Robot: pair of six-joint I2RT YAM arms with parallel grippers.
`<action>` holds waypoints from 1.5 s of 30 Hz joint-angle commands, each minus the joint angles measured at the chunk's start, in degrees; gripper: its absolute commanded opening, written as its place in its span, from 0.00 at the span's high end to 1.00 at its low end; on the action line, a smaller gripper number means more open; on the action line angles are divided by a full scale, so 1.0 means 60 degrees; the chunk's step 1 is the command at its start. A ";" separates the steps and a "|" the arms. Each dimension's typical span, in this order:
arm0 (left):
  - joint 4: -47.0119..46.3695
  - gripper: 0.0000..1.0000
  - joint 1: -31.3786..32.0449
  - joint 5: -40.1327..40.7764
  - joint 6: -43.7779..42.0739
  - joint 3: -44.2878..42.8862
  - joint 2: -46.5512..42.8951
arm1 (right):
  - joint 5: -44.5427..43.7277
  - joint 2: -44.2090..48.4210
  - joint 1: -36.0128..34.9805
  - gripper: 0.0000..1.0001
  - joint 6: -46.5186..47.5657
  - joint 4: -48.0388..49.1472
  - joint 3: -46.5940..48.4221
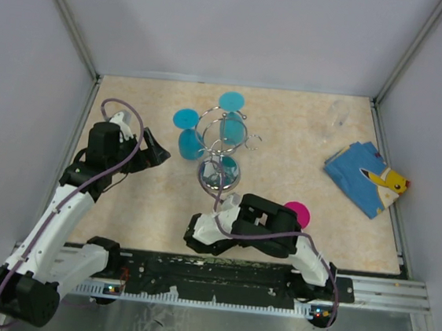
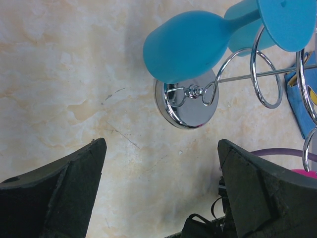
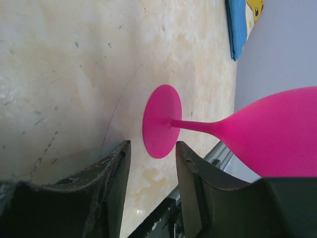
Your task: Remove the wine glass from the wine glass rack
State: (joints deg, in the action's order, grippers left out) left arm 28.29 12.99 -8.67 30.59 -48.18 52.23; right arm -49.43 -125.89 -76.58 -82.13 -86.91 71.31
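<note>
The chrome wine glass rack stands mid-table with two blue wine glasses hanging upside down on its loop arms, one on the left and one at the back. In the left wrist view the rack's round base and a blue bowl lie ahead. My left gripper is open and empty, left of the rack. A pink wine glass stands on the table. My right gripper is open, its tips just short of the pink foot.
A blue cloth with a yellow cartoon figure lies at the right edge. A faint clear glass stands at the back right. Grey walls enclose the table on three sides. A black rail runs along the front edge.
</note>
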 commanded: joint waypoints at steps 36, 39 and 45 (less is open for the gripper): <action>-0.0306 0.00 -0.0042 -0.0045 -0.0040 0.0204 -0.0027 | 0.0348 0.1712 -0.3898 0.36 0.0407 0.0897 0.1776; -0.0320 0.00 -0.0042 -0.0046 -0.0039 0.0244 -0.0040 | 0.0269 0.2885 -0.4149 0.43 -0.0367 0.0807 0.1149; -0.0344 0.00 -0.0049 -0.0051 -0.0059 0.0249 0.0004 | -0.0997 0.4113 -0.5089 0.39 -0.0388 0.0191 0.2104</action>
State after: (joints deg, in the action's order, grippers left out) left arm 27.73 12.99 -9.06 30.59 -46.94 52.45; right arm -47.94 -105.84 -102.89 -81.67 -83.70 78.19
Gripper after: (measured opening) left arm 0.997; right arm 0.579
